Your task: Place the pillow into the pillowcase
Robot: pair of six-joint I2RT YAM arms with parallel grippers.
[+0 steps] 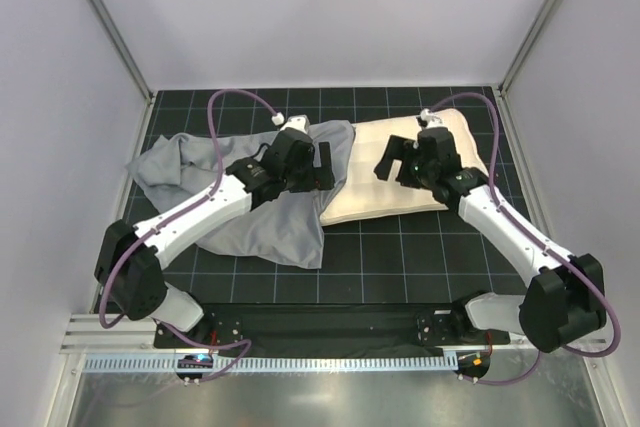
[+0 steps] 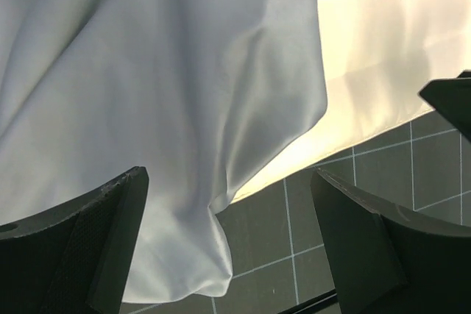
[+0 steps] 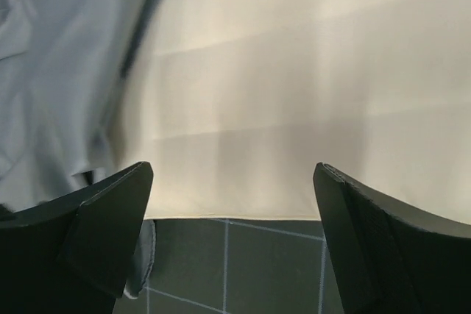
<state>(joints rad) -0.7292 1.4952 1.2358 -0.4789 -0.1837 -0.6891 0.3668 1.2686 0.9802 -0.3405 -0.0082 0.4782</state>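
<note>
1. Viewing from above: finding the pillow point(image 1: 400, 187) lying flat on the gridded counter point(image 1: 400, 257), right of centre, with the crumpled pillowcase point(image 1: 250, 222) to its left, overlapping its left end.
2. Hovering the left fingers point(image 1: 325, 155) over that overlap, spread wide and gripping nothing; all three views are catching a loose pillowcase corner draping past the pillow's near edge.
3. Hovering the right fingers point(image 1: 388, 163) above the pillow, spread wide and empty; the right wrist view is revealing faint stitched bands.
</note>
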